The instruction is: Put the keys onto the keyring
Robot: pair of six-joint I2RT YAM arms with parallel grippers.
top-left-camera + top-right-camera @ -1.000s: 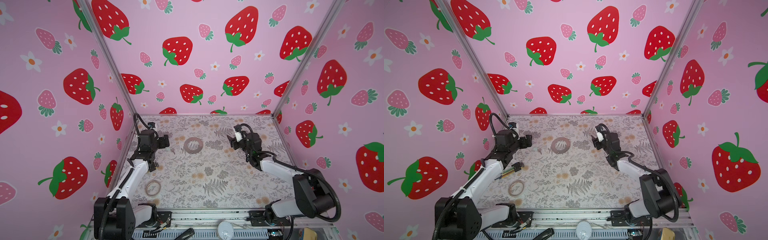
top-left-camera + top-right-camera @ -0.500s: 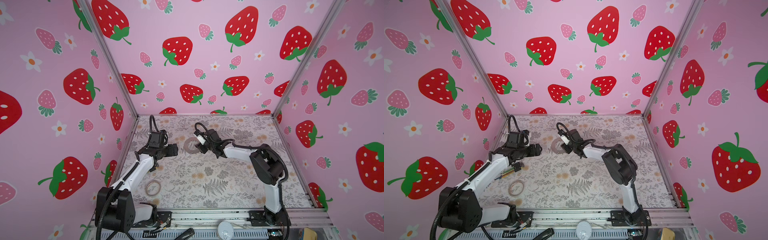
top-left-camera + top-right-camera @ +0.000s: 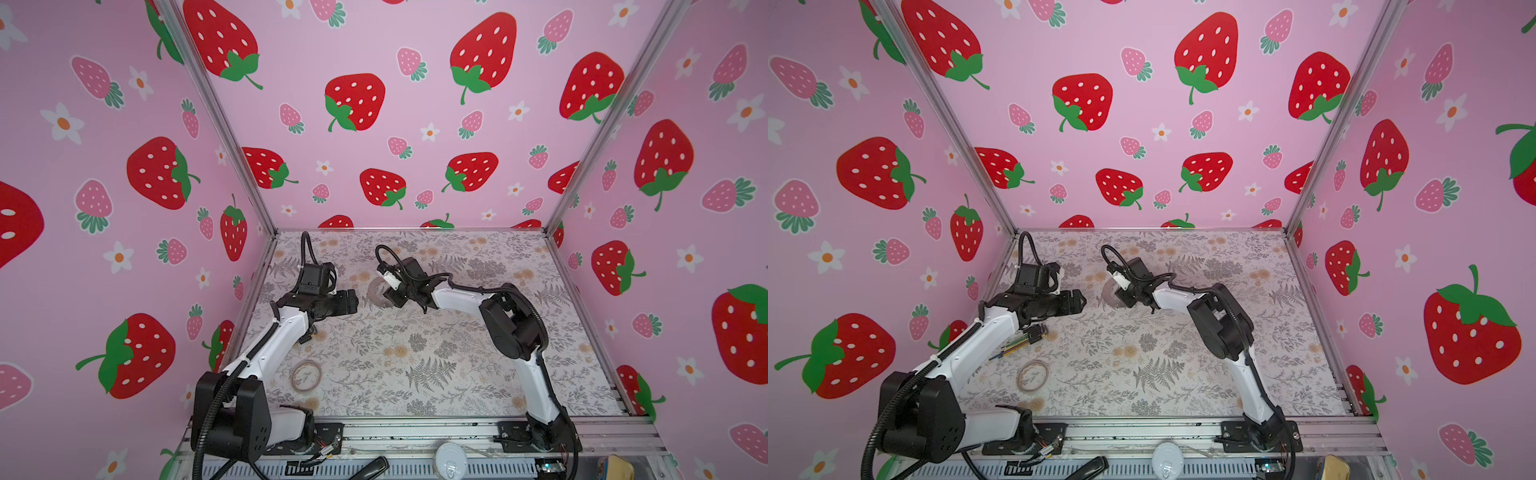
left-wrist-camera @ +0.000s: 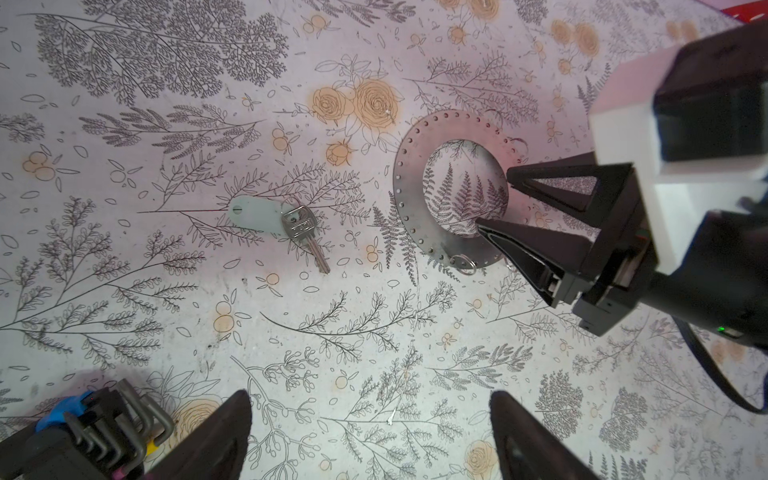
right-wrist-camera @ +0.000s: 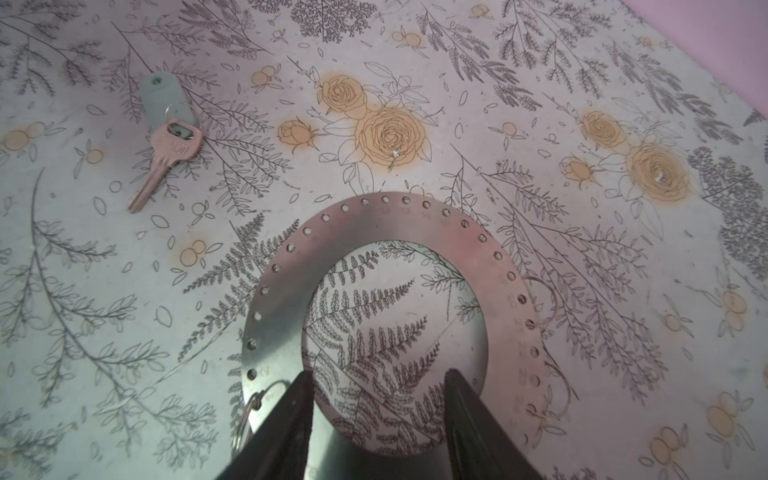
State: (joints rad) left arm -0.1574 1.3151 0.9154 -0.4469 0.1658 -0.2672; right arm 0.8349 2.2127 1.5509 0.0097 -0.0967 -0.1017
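The keyring lies flat on the surface. The right pincer hangs over it, partly open and empty. One finger is over the band and the other is at the hole's inner edge; whether they touch the metal I cannot tell. The key, with a pale tag, lies near the keyring but apart from it. The left pincer hovers wide open near the key, holding nothing.
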